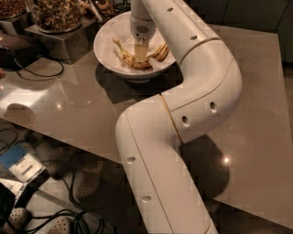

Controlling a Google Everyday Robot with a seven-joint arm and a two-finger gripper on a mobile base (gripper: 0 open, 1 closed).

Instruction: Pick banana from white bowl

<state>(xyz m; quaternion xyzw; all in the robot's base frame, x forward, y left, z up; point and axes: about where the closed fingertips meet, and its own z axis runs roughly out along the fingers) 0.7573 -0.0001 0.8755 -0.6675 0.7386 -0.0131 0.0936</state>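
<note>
Your pincer is down inside the white bowl, at the far edge of the bench, and its tip sits right on the middle of the banana. You cannot tell from this view whether the pincer is open or closed on the fruit, though its fingers show below the wrist housing, where they meet the fruit.

The banana lies in the bowl on the crumpled paper lining. Its long axis runs roughly left to right across the bowl, with the bend sagging toward the near rim. You can see its thin dark tip pointing up and to the far left. From there the speckled body curves down toward you and passes under the pincer. The yellow, streaked piece just right of the pincer may be the banana's other end rising again, though that part is hard to make out.

The white arm reaches in from the near side, folds across the bench, and drops into the bowl from above. Glass jars of brown food stand just left of the bowl, at the far edge.
</note>
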